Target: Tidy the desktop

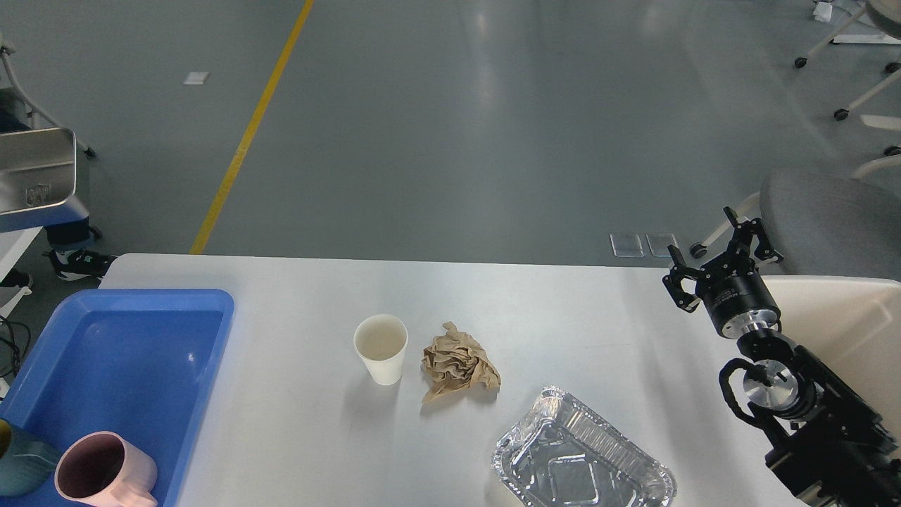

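The white desktop (563, 317) carries a white paper cup (381, 346) standing upright near its middle. A crumpled ball of brown paper (459, 362) lies just right of the cup. An empty foil tray (581, 461) sits at the front right. My right gripper (712, 253) hangs open over the table's far right corner, away from all of these, with nothing between its fingers. My left gripper is out of view.
A blue plastic tray (141, 331) at the front left holds a pink mug (102, 472) and a teal mug (21, 461). A beige bin (845, 324) stands at the right edge behind my right arm. A steel pan (35, 176) shows at the left edge, off the table.
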Robot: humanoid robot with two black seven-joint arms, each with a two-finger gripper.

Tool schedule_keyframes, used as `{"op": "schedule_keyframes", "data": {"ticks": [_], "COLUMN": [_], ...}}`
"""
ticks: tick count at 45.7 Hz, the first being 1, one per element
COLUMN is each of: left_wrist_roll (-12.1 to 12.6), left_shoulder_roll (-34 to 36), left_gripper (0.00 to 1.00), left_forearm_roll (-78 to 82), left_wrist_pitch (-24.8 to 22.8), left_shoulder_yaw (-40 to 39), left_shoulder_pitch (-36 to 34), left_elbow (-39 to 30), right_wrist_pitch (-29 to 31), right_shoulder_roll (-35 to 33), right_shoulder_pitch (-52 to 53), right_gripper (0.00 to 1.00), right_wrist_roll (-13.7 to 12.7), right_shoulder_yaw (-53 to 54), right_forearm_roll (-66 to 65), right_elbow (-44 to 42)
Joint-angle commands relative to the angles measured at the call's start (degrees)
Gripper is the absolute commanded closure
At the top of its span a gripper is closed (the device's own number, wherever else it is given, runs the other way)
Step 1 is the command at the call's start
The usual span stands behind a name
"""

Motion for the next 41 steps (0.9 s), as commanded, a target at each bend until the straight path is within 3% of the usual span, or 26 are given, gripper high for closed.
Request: {"op": "schedule_keyframes", "data": {"ticks": [1, 8, 21, 41], "left_wrist_roll": [-1.43, -3.36, -6.09, -7.50], "left_shoulder_roll": [-4.72, -8.77, -12.81, -21.34], "left_gripper": [1.00, 1.00, 1.00, 1.00], "left_forearm_roll": [0.03, 0.12, -0.06, -0.06], "left_wrist_pitch": [4.17, 7.69, 13.76, 18.59], "left_shoulder_yaw": [0.03, 0.03, 0.12, 1.26], "left_shoulder_pitch": [4.47, 8.34, 14.93, 19.15], "left_elbow": [5.65, 11.72, 13.48, 20.77], "right_wrist_pitch": [-0.02, -0.02, -0.19, -0.19], "right_shoulder_roll": [0.09, 0.09, 0.97, 1.23], "right_shoulder_pitch": [-0.01, -0.27, -0.01, -0.27], "right_gripper": [0.00, 0.00, 0.00, 0.00], "right_wrist_roll": [0.00, 0.00, 0.00, 0.00], "right_shoulder_yaw": [-0.14, -0.23, -0.23, -0.40], "right_forearm_roll": [0.00, -0.09, -0.18, -0.27], "right_elbow": [0.00, 0.00, 0.00, 0.00]}}
